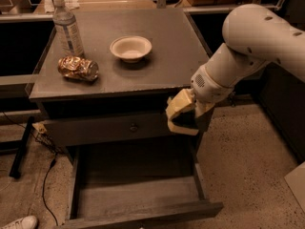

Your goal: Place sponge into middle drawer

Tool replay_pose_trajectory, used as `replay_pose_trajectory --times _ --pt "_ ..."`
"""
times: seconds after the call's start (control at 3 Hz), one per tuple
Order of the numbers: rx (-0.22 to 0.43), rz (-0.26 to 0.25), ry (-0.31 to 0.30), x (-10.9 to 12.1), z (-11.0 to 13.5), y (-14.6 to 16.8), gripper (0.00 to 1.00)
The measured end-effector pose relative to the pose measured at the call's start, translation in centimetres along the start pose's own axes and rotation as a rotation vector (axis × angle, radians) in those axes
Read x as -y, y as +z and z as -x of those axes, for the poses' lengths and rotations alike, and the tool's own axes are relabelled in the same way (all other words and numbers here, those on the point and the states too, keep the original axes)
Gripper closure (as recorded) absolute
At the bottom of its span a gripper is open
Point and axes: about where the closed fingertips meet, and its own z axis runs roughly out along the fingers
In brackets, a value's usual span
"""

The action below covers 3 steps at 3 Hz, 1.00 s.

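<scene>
Beside tabletop (167,66), fingers (180,105) gripping sponge (185,119), open middle drawer (138,197), speckled floor (248,166)

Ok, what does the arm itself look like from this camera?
The arm is bulky, rounded white casing with small dark dots and a perforated round patch near the wrist; no cables show. The tool, by the cabinet's front right corner, appears pale yellow and dark.

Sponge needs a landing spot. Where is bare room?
The middle drawer is bare wall to wall. Tabletop: free right of the bowl; crowded left by bottle and can. The end effector holds the sponge over the drawer's right side.
</scene>
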Motion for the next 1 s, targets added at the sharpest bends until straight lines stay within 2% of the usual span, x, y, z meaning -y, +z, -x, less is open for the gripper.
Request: replay_pose_trajectory --times 0.33,0.67,1.0 --pt "-0.029 0.050 0.031 -0.5 -1.6 4.7 1.00" --pt "-0.021 0.104 0.080 -0.4 -2.5 8.7 1.00" --pt "-0.021 0.104 0.083 -0.6 -2.6 9.1 1.00"
